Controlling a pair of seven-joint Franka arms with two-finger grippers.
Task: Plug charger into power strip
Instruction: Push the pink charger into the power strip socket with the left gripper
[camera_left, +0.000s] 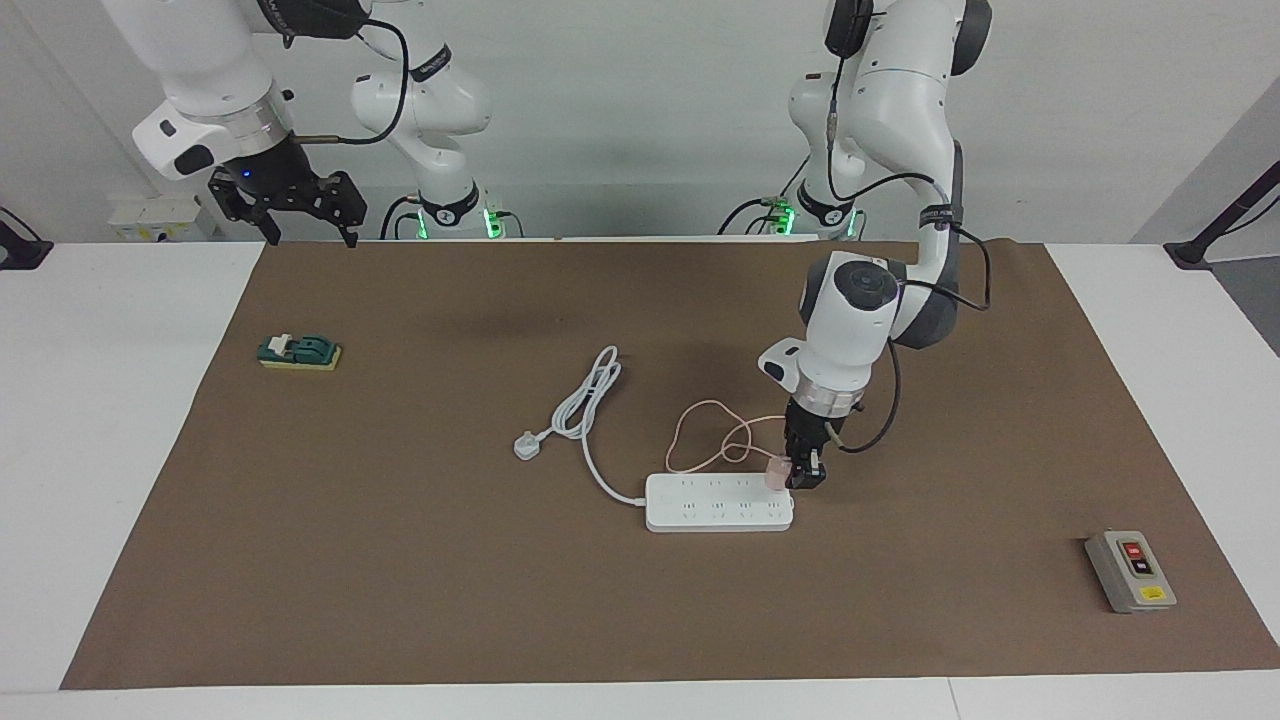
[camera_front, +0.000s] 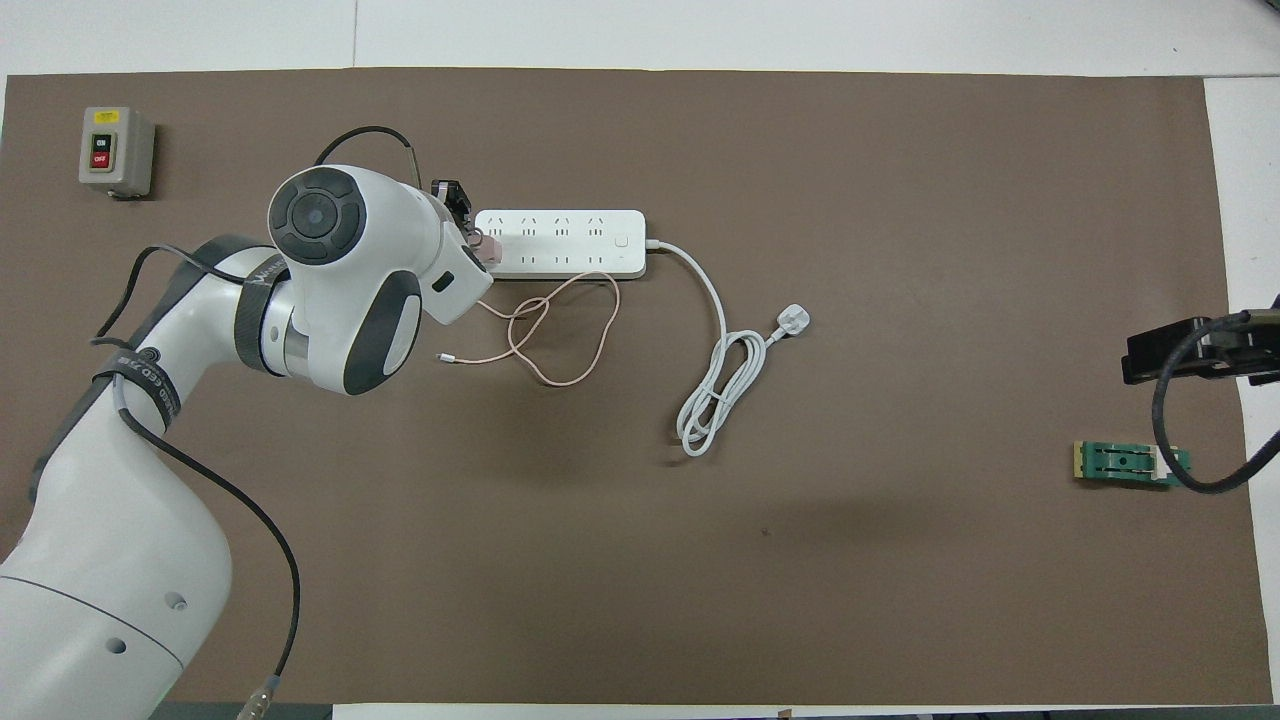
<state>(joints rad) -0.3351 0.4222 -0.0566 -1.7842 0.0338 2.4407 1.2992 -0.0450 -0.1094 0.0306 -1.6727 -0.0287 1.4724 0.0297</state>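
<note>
The power strip (camera_left: 718, 502) (camera_front: 560, 243) lies flat in the middle of the brown mat, its thick white cord (camera_left: 590, 410) coiled toward the right arm's end. My left gripper (camera_left: 801, 478) points straight down, shut on the pale pink charger (camera_left: 777, 472) (camera_front: 488, 249). It holds the charger at the strip's end toward the left arm, over the socket row nearer the robots. I cannot tell whether the prongs are in. The thin pink cable (camera_left: 712, 440) (camera_front: 560, 330) loops on the mat nearer the robots. My right gripper (camera_left: 300, 222) (camera_front: 1190, 355) waits raised and open.
The strip's white plug (camera_left: 526, 445) (camera_front: 793, 321) lies on the mat beside its coil. A grey box with red and black buttons (camera_left: 1130, 570) (camera_front: 115, 150) sits at the left arm's end. A small green and yellow block (camera_left: 300, 352) (camera_front: 1130, 462) sits at the right arm's end.
</note>
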